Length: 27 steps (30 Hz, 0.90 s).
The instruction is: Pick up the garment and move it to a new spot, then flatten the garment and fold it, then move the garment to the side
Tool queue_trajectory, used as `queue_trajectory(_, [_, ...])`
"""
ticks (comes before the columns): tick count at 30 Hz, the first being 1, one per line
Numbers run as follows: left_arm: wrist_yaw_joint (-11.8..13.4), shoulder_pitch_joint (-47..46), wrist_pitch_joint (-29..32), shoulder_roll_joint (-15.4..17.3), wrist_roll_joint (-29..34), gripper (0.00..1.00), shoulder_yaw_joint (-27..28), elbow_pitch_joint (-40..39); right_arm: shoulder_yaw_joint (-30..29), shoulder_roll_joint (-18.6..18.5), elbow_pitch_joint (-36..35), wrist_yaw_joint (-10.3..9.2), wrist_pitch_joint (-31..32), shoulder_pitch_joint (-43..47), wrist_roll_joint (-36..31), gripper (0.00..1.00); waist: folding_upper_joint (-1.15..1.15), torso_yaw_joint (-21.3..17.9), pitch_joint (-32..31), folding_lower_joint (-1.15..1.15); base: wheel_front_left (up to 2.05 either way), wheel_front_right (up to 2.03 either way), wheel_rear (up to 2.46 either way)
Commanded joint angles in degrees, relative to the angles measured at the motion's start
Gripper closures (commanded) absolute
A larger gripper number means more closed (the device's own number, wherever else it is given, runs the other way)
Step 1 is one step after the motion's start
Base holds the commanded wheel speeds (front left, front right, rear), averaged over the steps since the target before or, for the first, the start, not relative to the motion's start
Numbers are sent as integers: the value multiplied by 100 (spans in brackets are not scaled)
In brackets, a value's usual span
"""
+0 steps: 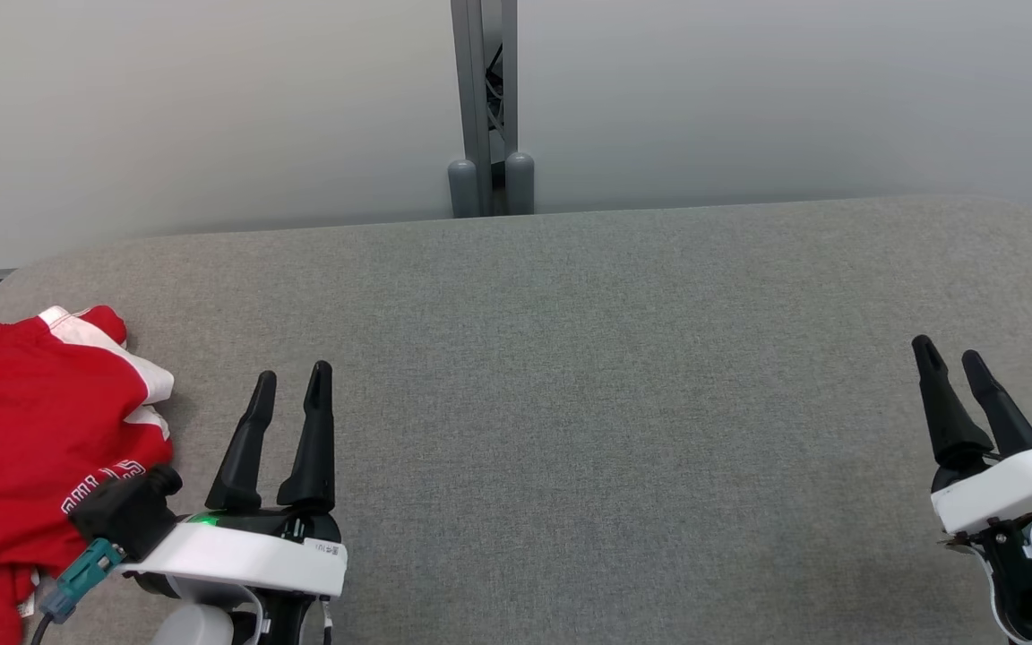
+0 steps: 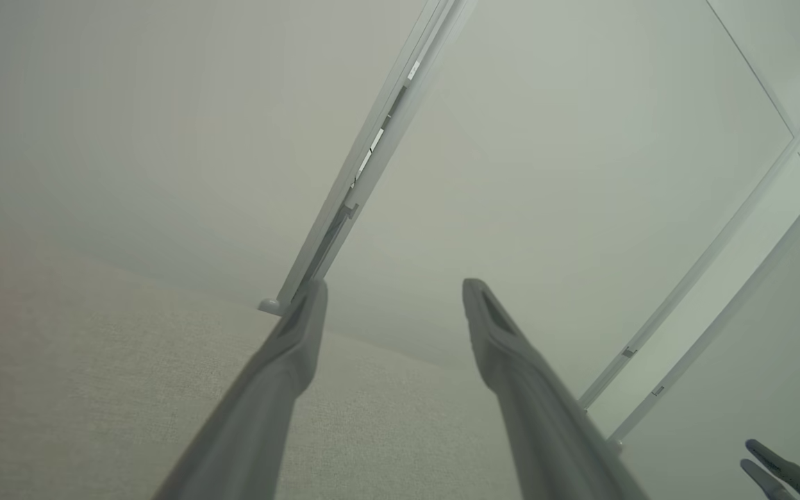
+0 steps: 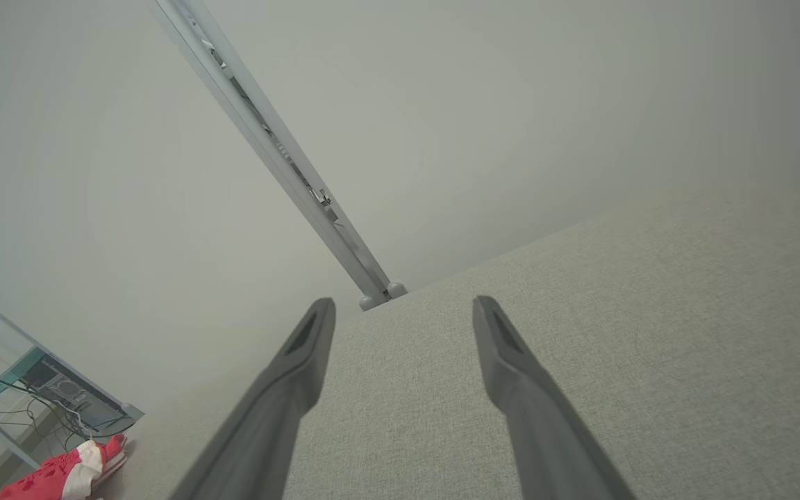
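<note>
The garment (image 1: 28, 448) is red with white trim and white lettering, lying bunched at the left edge of the grey fabric table (image 1: 588, 403). It also shows as a small red and white heap (image 3: 67, 472) at the lower left of the right wrist view. My left gripper (image 1: 292, 381) stands open just to the right of the garment, apart from it, with nothing between its fingers (image 2: 289, 361). My right gripper (image 1: 950, 354) is open far off at the table's right side, fingers (image 3: 511, 368) empty.
A pale wall runs behind the table, with a grey upright post (image 1: 485, 107) at its middle. In the right wrist view a shelf with cables (image 3: 32, 389) stands beyond the table's left end. The table's far corners are rounded.
</note>
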Motion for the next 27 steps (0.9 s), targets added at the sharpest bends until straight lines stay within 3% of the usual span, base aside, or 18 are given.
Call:
queue_trajectory(1, [27,-172,28,57,152,0,20,-35,66,-64,-106,2,-91,-36,-143,0,0,-2,-2,0,0,0,0])
queue_trajectory(12, [271,-120,280,107,782,0,183,169,444,40,10,2,-445,149,-826,0,0,-27,-27,0,0,0,0])
queue_trajectory(27, [542,47,405,167,1468,0,343,336,462,235,164,2,-917,298,-1685,0,0,-30,-85,0,0,0,0])
